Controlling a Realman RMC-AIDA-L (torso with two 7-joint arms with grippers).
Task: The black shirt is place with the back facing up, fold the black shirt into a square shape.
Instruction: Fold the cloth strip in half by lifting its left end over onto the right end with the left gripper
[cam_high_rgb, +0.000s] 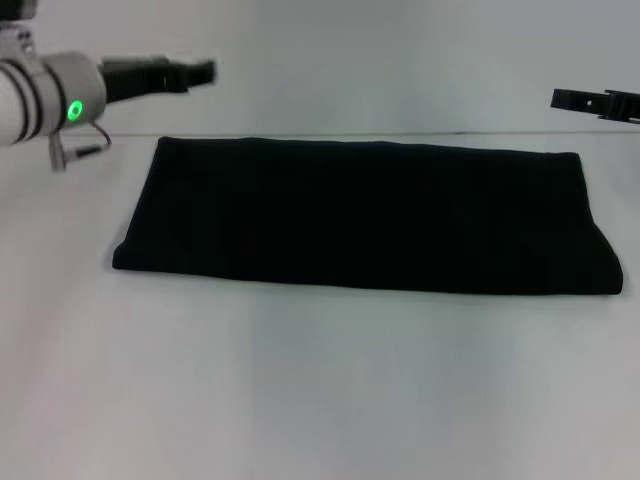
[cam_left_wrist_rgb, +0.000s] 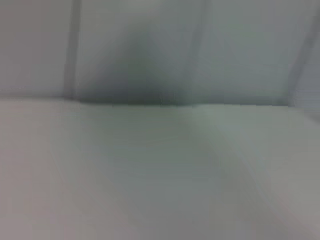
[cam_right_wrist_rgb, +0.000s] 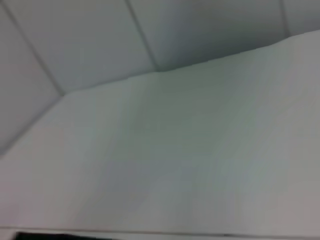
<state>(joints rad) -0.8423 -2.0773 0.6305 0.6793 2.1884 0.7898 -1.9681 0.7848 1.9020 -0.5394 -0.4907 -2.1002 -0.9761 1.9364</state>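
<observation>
The black shirt (cam_high_rgb: 365, 215) lies flat on the white bench (cam_high_rgb: 320, 380) as a wide folded rectangle, its long side running along the far edge and its ends close to the far corners. The left gripper (cam_high_rgb: 200, 72) hangs above the far left corner, clear of the cloth; the right gripper (cam_high_rgb: 565, 98) hangs above the far right corner, also clear. Whether either set of fingers is open or closed cannot be told.

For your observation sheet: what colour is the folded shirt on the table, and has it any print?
Plain black shirt, no print visible; the head view shows it best.
</observation>
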